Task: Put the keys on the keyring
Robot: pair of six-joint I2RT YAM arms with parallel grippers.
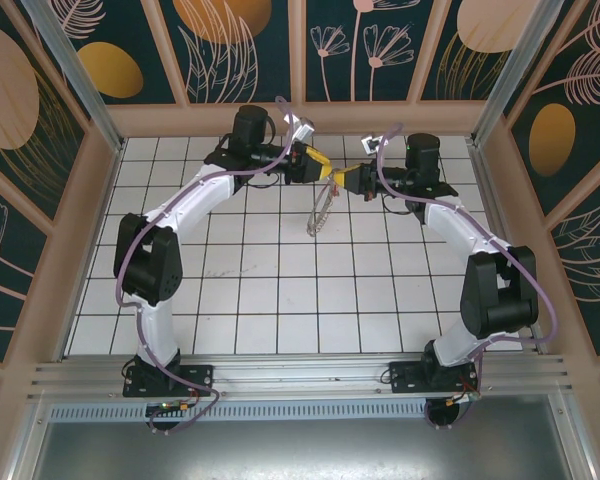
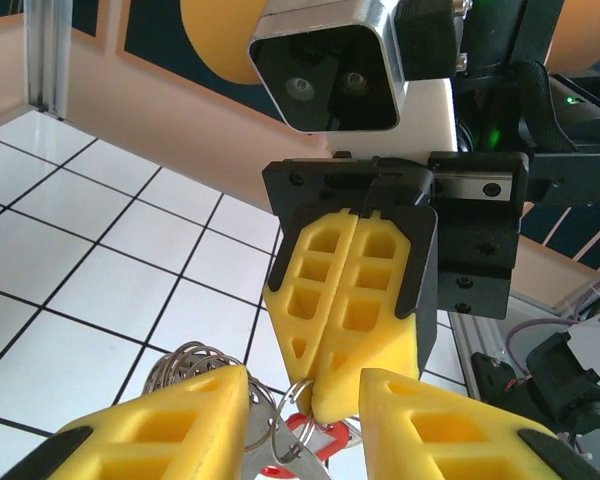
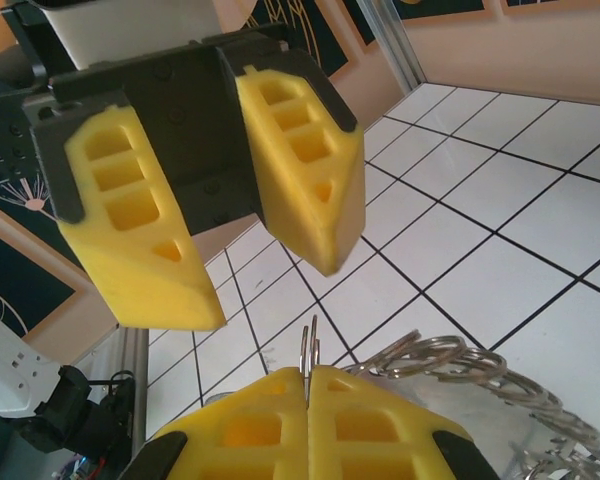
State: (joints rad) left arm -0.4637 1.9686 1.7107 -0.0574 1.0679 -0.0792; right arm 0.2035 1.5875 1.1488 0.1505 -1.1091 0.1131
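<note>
Right end effector [image 3: 308, 375] pressed together, pinching thin wire keyring [image 3: 460, 360] fringed with silvery loops; left end effector [image 2: 305, 380] spread, red-headed key [image 2: 315, 440] just beside.

From above, the keyring [image 1: 320, 212] is a thin hanging tangle, and its pieces are too small for us to separate. Where the left gripper [image 1: 323, 168] and right gripper [image 1: 340, 180] meet, we cannot tell what touches what. In the left wrist view, the key [image 2: 318, 440] is a red sliver. The left gripper's fingers [image 2: 160, 425] cover its sides and the bottom edge cuts it off, so its silvery part is perhaps the blurred metal beside it. In the right wrist view, the right gripper's closed fingers [image 3: 380, 430] hide the wire's lower run, and the frame edge crops the keyring's rings.
</note>
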